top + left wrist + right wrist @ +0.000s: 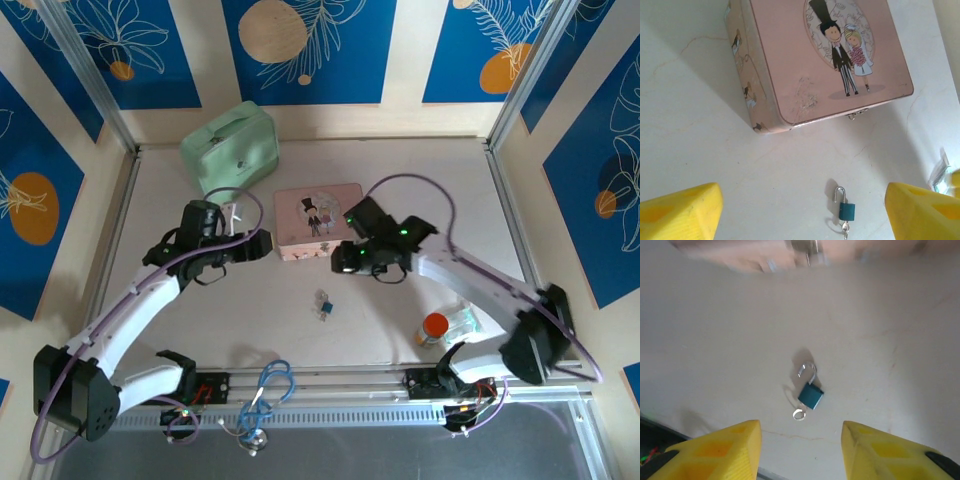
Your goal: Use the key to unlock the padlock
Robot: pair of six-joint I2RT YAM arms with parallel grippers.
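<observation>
White tabletop (400,190), blue-panelled walls. Padlock (325,306) lies flat at lower centre of the top view, just below pink tin (318,220), key (845,229) at its base. Left gripper (262,245) spread wide, empty, left of tin. Right gripper (802,440) fingers apart, gripping nothing, above the padlock.

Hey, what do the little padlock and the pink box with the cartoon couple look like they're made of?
Padlock: bright silvery shackle that glints, so bare metal; the teal body looks matte, likely painted or coated metal, though plastic cannot be ruled out. Pink box: probably thin printed tinplate, with a soft sheen, a rolled lid edge, fine scuffs and a small metal latch.
</observation>
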